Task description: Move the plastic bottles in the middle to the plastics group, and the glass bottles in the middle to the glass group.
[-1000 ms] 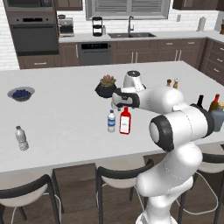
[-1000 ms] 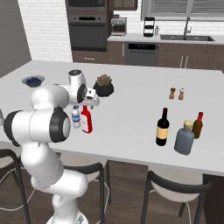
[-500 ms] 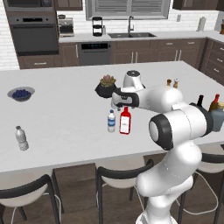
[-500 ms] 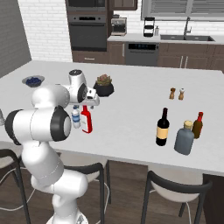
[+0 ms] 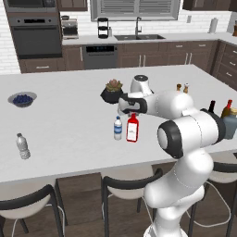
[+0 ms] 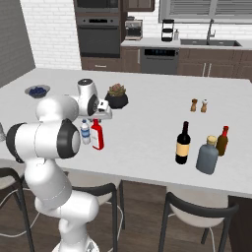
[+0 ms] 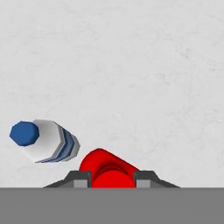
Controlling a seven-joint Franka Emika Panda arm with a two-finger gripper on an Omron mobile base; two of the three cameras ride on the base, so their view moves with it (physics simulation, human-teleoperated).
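White marbled island counter (image 5: pixel 69 120) in a kitchen with dark wood cabinets, a built-in oven, a sink under a window and white brick walls; dark stools stand along the near edge. The pincer (image 7: pixel 112 178) hangs over the flat red bottle (image 5: pixel 132 128) near mid-counter. In the hand view its two dark fingertips flank the red top at 6 o'clock, no visible gap on either side; whether they touch it cannot be told. The blue-labelled water bottle (image 5: pixel 118 128) stands upright just beside the red bottle, at 9 o'clock of it in the left base view; in the hand view its cap appears blue. A potted plant (image 5: pixel 111 91) sits behind both, at 12 o'clock. The grey-labelled water bottle (image 5: pixel 22 146) stands alone, well apart, toward the counter's 9 o'clock end. A bowl of blue fruit (image 5: pixel 21 98) lies beyond it. At the 3 o'clock end in the right base view, the dark wine bottle (image 6: pixel 183 142) stands near the grey-blue jug (image 6: pixel 207 155) and the amber bottle (image 6: pixel 223 141). Two small shakers (image 6: pixel 199 105) stand farther back.
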